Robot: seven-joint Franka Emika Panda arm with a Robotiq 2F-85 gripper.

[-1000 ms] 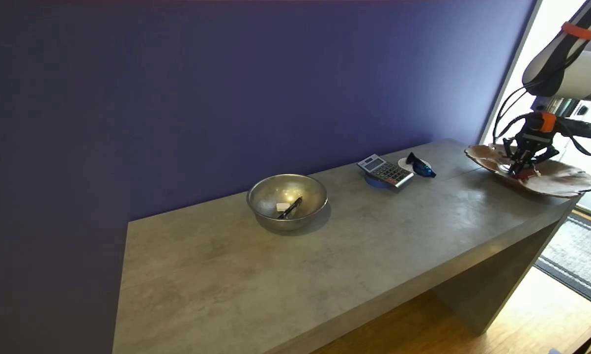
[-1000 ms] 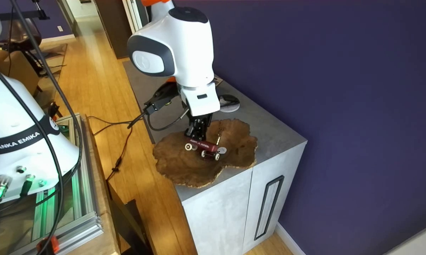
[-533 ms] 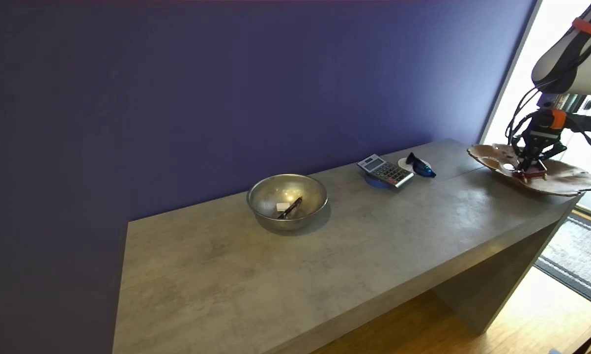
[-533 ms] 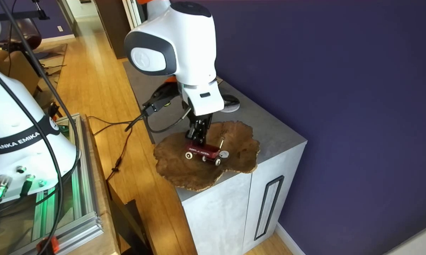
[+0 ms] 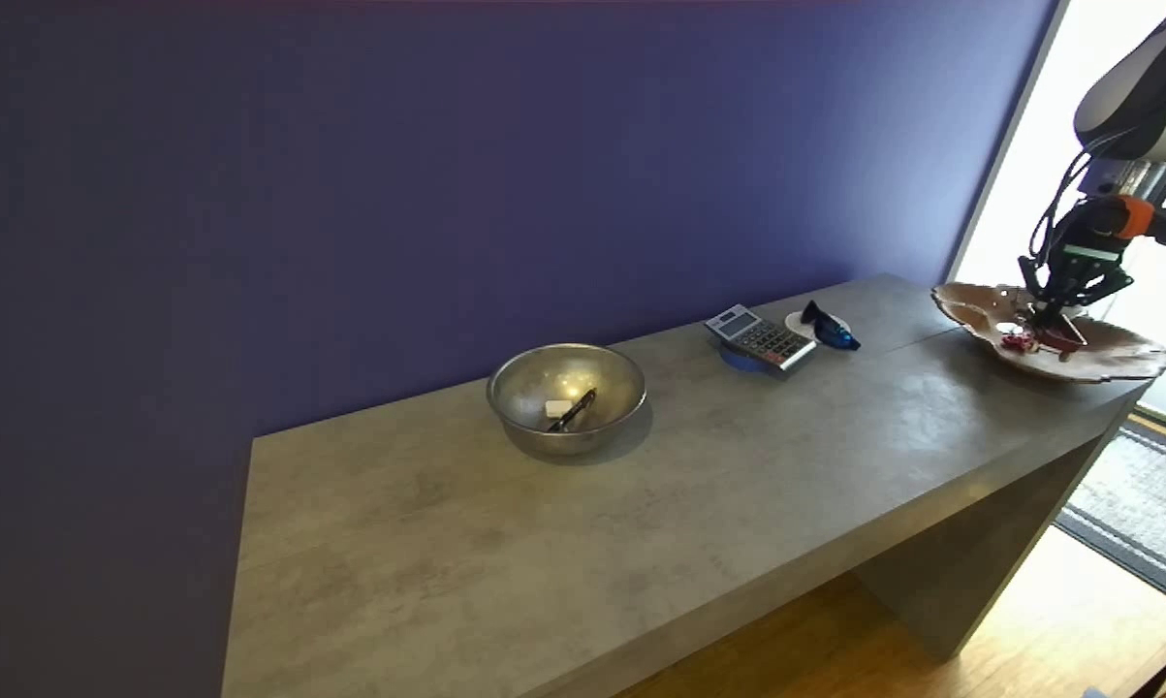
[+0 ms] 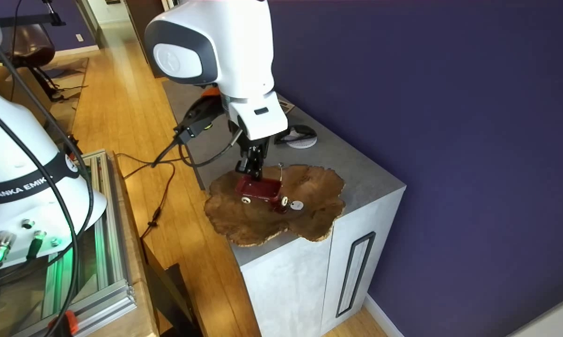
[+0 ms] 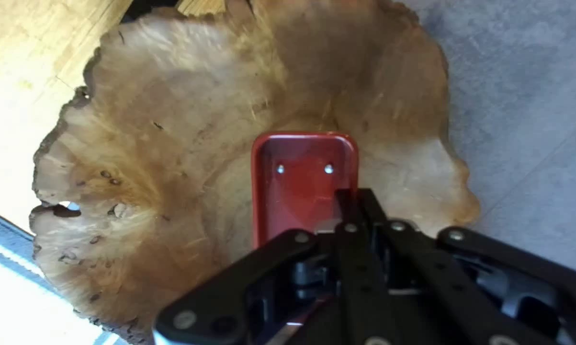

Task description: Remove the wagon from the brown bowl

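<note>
The red wagon [image 6: 261, 188] with pale wheels is tilted in the brown bowl [image 6: 234, 224], its open bed facing the camera in an exterior view. My gripper [image 6: 253, 175] is shut on one side wall of the wagon. In the wrist view the fingertips [image 7: 355, 194] pinch the long right wall of the wagon [image 7: 302, 191], above the bowl [image 7: 125, 158]. The wagon [image 5: 1059, 337] is also tilted under the gripper [image 5: 1050, 312] over the bowl [image 5: 1125, 354]. I cannot tell whether its front wheels touch the bowl. Its rear part is hidden by the fingers in the wrist view.
A silver metal bowl [image 5: 553, 443] holds a black pen and a white block. A calculator [image 5: 762, 335] rests on a blue round thing [image 5: 740, 360]. A blue-black object [image 5: 832, 330] lies on a white disc [image 6: 302, 140]. A purple wall runs along the table.
The gripper has moved up and to the right in an exterior view with the wagon. The wagon has tipped so its bed shows. The brown bowl has shifted slightly.
</note>
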